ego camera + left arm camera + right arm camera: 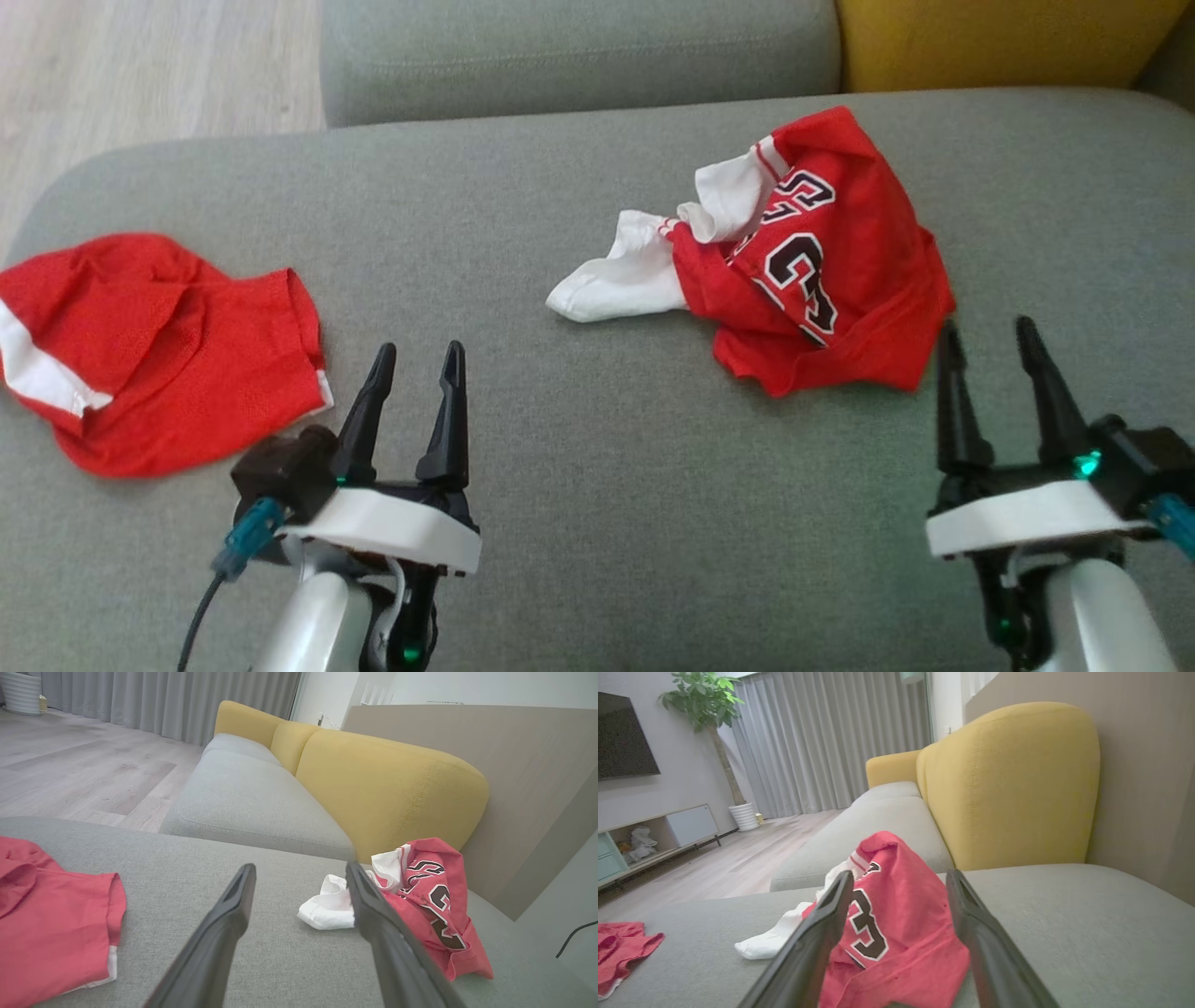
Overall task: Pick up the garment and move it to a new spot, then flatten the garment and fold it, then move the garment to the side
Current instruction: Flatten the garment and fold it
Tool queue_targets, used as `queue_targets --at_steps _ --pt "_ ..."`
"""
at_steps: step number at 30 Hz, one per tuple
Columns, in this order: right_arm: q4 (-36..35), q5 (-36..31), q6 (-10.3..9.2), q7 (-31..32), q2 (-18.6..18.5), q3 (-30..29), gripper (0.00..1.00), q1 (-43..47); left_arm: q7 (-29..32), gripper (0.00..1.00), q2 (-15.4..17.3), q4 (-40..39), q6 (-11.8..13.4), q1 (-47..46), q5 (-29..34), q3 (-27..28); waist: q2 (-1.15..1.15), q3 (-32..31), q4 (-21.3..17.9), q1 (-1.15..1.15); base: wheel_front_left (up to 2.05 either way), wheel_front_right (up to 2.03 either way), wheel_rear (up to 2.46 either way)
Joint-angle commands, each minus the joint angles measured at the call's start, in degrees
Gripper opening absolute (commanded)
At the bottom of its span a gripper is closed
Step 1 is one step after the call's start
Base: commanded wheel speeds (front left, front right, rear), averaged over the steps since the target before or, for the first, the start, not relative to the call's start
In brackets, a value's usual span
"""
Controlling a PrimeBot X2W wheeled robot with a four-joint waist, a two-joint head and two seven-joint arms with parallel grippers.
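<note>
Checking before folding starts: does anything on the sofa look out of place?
The red jersey lies bunched in a heap on the grey seat, numbers twisted, a white part trailing out to its left. The red garment at far left is rumpled too.

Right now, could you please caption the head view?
Left gripper and right gripper, both open, over grey cushion; red garment left, numbered jersey right.

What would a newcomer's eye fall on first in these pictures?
Probably the crumpled red jersey with black-and-white numerals and white fabric, lying right of centre on the grey sofa seat, ahead of the open right gripper. Next, a second red garment at the seat's left edge, beside the open left gripper.
</note>
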Motion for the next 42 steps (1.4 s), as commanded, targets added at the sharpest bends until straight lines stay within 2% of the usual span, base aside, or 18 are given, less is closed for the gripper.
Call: queue_targets --at_steps 1,6,12,20,27,29,35,39,42 --pt "-2.8 -0.3 -0.04 -0.1 -0.1 2.4 1.00 -2.5 -0.3 1.00 0.2 -2.1 0.1 -2.3 0.2 1.6 0.00 0.7 0.3 0.00 0.00 0.00 0.00" --pt "-2.5 -2.6 -0.04 1.8 -0.1 7.9 1.00 -4.0 -0.3 1.00 0.2 -1.8 0.1 -3.6 0.0 0.7 0.00 3.1 2.1 0.00 0.00 0.00 0.00" --pt "5.4 -5.5 -0.04 5.3 -1.6 13.5 1.00 -8.3 -0.3 1.00 0.2 -0.4 0.0 -5.0 -0.5 -0.9 0.00 5.6 5.5 0.00 0.00 0.00 0.00" --pt "17.3 -8.9 -0.04 8.9 -1.0 10.4 1.00 -13.4 -0.3 1.00 0.2 0.0 0.7 -5.8 -1.2 -2.0 0.00 6.7 10.1 0.00 0.00 0.00 0.00" --pt "25.5 -11.3 -0.04 8.8 -0.5 7.3 1.00 -16.6 -0.3 1.00 0.2 -0.2 1.0 -5.9 -1.2 -2.0 0.00 7.9 11.8 0.00 0.00 0.00 0.00" --pt "27.4 -11.6 -0.04 8.3 -0.4 7.1 0.00 -17.6 -0.3 1.00 0.2 -0.3 1.1 -6.0 -1.2 -1.9 0.00 8.1 11.7 0.00 0.00 0.00 0.00" --pt "28.5 -10.7 -0.04 4.3 -0.2 11.1 0.00 -19.8 -0.3 1.00 0.2 0.1 1.2 -5.9 -0.9 -1.5 0.00 7.2 9.2 0.00 0.00 0.00 0.00" --pt "22.1 -7.5 -0.04 4.3 -1.0 15.7 0.00 -18.9 -0.3 1.00 0.2 0.4 1.1 -5.0 -0.3 -0.3 0.00 4.6 4.6 0.00 0.00 0.00 0.00" --pt "17.3 -6.5 -0.04 5.8 -3.0 16.4 0.00 -17.9 -0.3 1.00 0.2 0.4 1.0 -4.6 -0.3 0.1 0.00 3.5 2.8 0.00 0.00 0.00 0.00"
